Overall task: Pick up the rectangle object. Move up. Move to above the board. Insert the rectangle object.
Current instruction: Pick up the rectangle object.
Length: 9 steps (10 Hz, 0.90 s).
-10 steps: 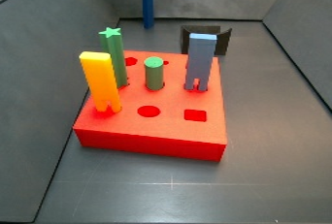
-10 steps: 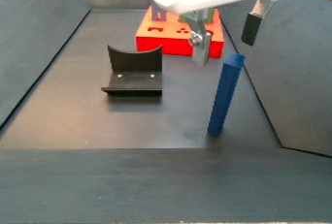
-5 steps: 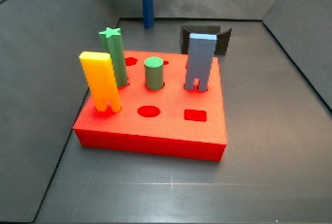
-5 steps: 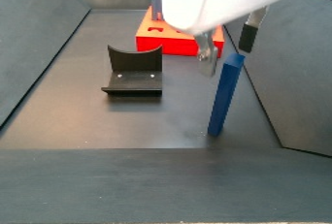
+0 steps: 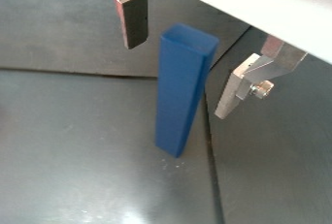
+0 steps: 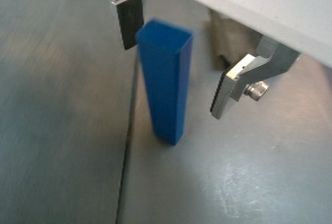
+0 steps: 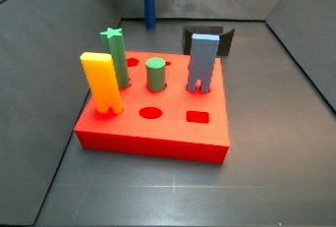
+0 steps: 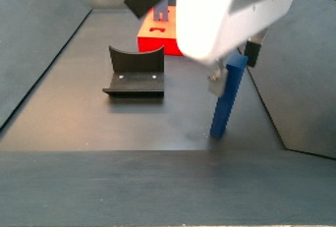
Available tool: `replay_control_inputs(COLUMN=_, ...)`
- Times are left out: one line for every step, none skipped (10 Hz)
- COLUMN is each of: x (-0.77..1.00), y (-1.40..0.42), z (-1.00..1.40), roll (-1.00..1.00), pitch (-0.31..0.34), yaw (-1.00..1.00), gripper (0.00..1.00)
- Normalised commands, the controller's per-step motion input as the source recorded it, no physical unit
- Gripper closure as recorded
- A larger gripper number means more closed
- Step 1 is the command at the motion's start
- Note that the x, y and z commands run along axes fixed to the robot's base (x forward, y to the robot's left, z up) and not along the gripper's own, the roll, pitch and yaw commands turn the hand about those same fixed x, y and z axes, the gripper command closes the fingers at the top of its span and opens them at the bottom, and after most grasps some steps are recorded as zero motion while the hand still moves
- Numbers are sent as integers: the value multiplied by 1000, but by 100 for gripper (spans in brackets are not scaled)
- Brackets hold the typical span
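Dark grey floor carries the tall, slim, dark blue rectangular bar point(image 5: 182, 90), upright, well apart from the thick red square board point(image 7: 155, 121). Open hand point(image 6: 182, 53) straddles its top without touching; in a side view the bar's point(image 8: 227, 101) top shows just below the arm.

Both wrist views look down close along the gripper point(image 5: 188, 48) point(image 6: 182, 55), whose silver fingers stand apart on either side of the tall dark blue rectangular bar point(image 5: 181, 92) point(image 6: 165, 80) upright on the grey floor. A side view faces across the thick red square board point(image 7: 164, 128) toward the far-off bar point(image 7: 149, 5). A side view sits nearer, behind the bar point(image 8: 227, 98), with the board point(image 8: 160, 36) beyond the jaws.
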Motion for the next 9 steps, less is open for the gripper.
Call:
replay_control_inputs(x=-100, y=129, z=-240, roll=0, pitch=-17, yaw=503, gripper=0)
replay_control_inputs(x=-49, y=46, z=-171, roll=0, pitch=-7, yaw=317, gripper=0)
replay_control_inputs(x=0, y=0, z=0, roll=0, pitch=0, yaw=-20, gripper=0)
replay_control_inputs(x=0, y=0, z=0, roll=0, pitch=0, yaw=0, gripper=0)
replay_control_inputs(x=0, y=0, z=0, roll=0, pitch=0, yaw=0, gripper=100)
replay_control_inputs(x=0, y=0, z=0, roll=0, pitch=0, yaw=0, gripper=100)
replay_control_inputs(x=0, y=0, z=0, roll=0, pitch=0, yaw=0, gripper=100)
replay_control_inputs(x=0, y=0, z=0, roll=0, pitch=0, yaw=0, gripper=100)
replay_control_inputs(x=0, y=0, z=0, roll=0, pitch=0, yaw=0, gripper=100)
